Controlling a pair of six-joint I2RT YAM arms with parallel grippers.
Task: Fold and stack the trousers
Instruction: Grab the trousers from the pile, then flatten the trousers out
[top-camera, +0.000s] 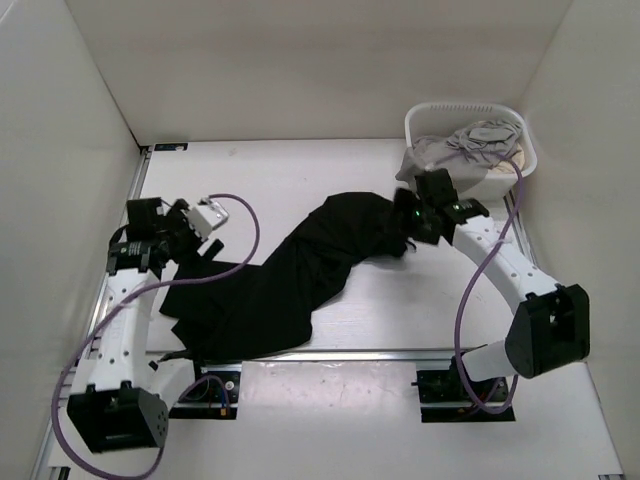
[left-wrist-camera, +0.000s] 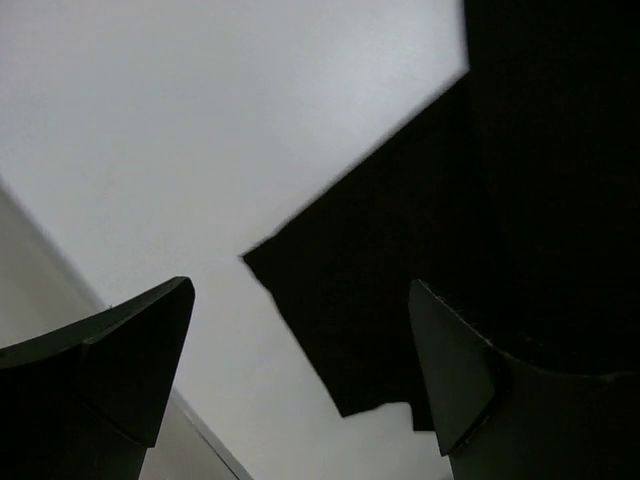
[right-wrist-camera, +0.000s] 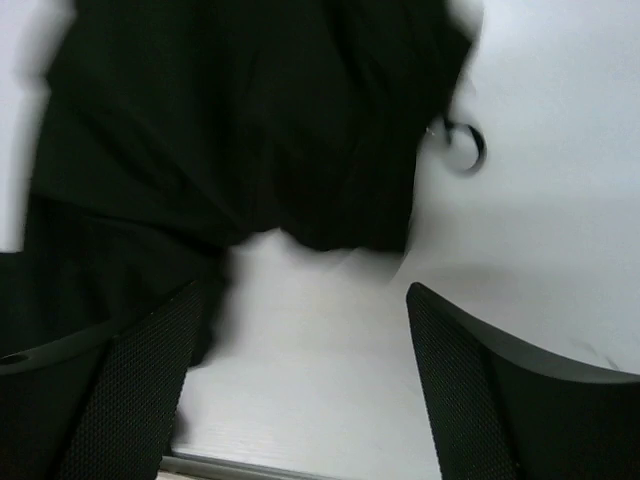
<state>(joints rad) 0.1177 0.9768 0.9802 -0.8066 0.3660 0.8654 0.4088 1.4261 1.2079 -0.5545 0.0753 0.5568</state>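
The black trousers (top-camera: 290, 280) lie spread in a crumpled diagonal band across the table, from the near left to the upper right. My left gripper (top-camera: 185, 235) is open above the trousers' left end; a corner of the black fabric (left-wrist-camera: 400, 290) shows between its fingers with nothing held. My right gripper (top-camera: 408, 222) is open at the trousers' upper right end. In the right wrist view the bunched black fabric (right-wrist-camera: 250, 130) lies just beyond the fingers, with bare table between them.
A white basket (top-camera: 520, 150) at the back right holds a grey garment (top-camera: 460, 145). A metal rail (top-camera: 330, 352) runs along the near edge between the arm bases. White walls enclose the table on the left, back and right.
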